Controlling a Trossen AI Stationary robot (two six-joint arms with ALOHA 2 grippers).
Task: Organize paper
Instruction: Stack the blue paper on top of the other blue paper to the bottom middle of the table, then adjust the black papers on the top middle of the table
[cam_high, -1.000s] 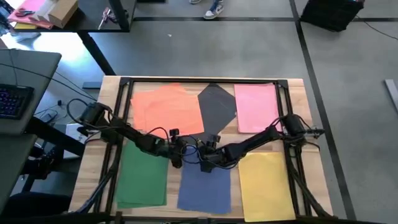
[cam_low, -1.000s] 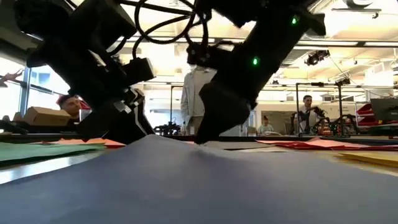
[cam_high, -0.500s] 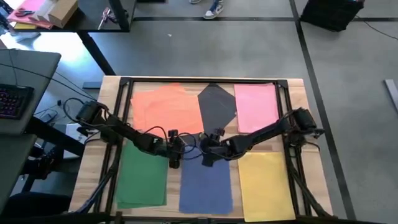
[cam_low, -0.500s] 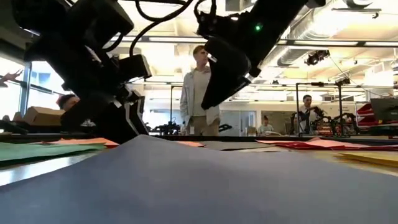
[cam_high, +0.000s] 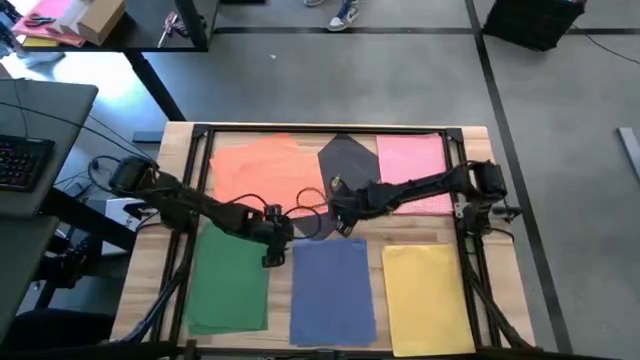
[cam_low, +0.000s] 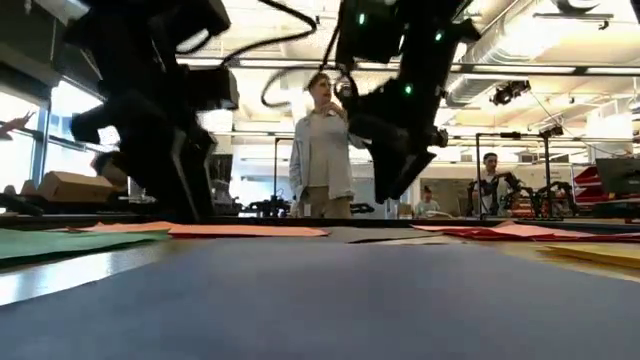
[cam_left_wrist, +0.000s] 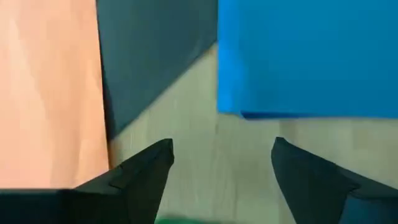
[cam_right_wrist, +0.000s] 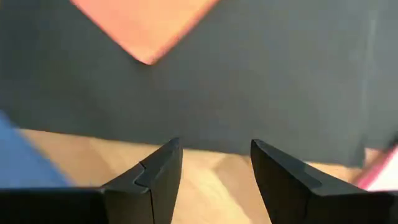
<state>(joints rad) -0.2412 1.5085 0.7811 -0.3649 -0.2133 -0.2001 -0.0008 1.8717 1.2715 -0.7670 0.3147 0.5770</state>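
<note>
Six coloured sheets of paper lie flat on the table: orange (cam_high: 268, 175), dark grey (cam_high: 348, 165) and pink (cam_high: 412, 170) in the far row, green (cam_high: 230, 285), blue (cam_high: 332, 290) and yellow (cam_high: 428, 295) in the near row. The dark grey sheet lies askew, overlapped by a corner of the orange one. My left gripper (cam_left_wrist: 221, 162) hangs open over bare wood between the orange, green and blue sheets (cam_high: 278, 240). My right gripper (cam_right_wrist: 214, 162) is open above the near edge of the dark grey sheet (cam_high: 335, 215). Neither gripper touches paper.
A black frame (cam_high: 330, 130) runs round the tabletop. Strips of bare wood (cam_high: 300, 228) separate the two rows. In the low view people stand in the room beyond the table (cam_low: 322, 150). A desk with a keyboard (cam_high: 20, 160) stands off the left side.
My right gripper has risen off the blue sheet's far edge and travelled toward the far edge, to the dark grey sheet. My left gripper has lifted and drawn back slightly leftward. The blue sheet's far edge, humped up before, now lies flat, and slightly farther down the table.
</note>
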